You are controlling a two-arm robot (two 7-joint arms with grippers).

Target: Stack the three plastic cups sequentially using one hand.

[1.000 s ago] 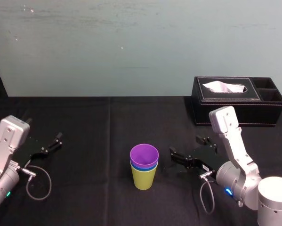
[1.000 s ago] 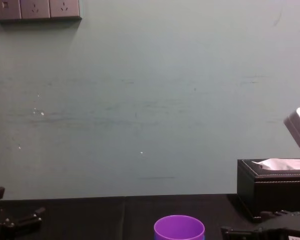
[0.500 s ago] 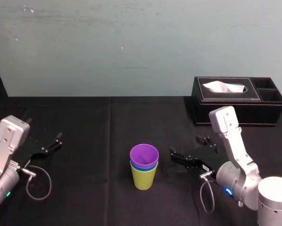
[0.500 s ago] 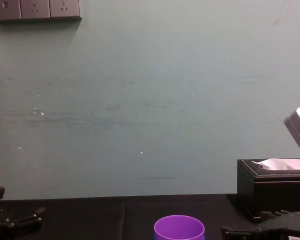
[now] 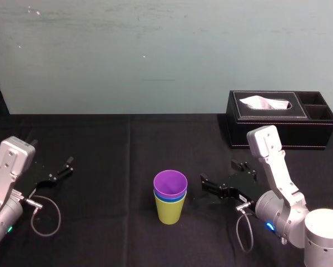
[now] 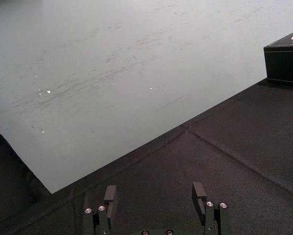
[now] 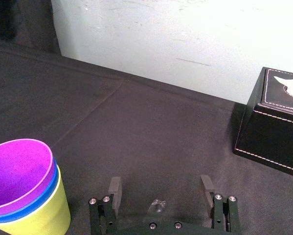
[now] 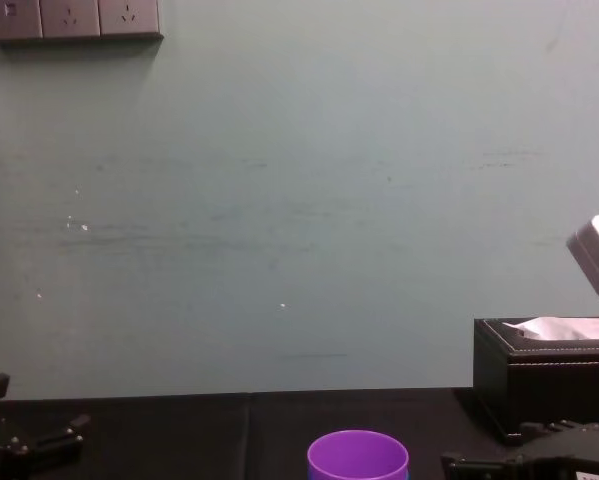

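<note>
**Cups all stacked, claw empty beside them**

We find all three cups nested in one upright stack near the middle of the black table [image 5: 99, 139]. The yellow-green cup [image 5: 170, 211] sits at the bottom and rests on the cloth. The blue cup [image 5: 165, 197] is inside it and shows as a thin band. The purple cup [image 5: 170, 182] is on top, mouth up. The stack reads straight to us, with the rims close and even.

The right claw [image 5: 218, 173] lies low just beside the stack on its right, apart from it and not touching. In the right wrist view its fingers [image 7: 115, 186] are spread wide with bare cloth between them, so it grips nothing. The left claw [image 5: 64, 167] is parked out toward the table's left side, well apart from the cups. The left wrist view shows it spread and empty too.

A black tissue box [image 5: 277, 130] sits at the back right, well clear of the stack.

On progress, we judge the stacking itself done, since all three cups are accounted for in the one stack and the claw has let go. As far as we can tell, nothing is left to do, and the right arm is already at rest without nudging the stack.
</note>
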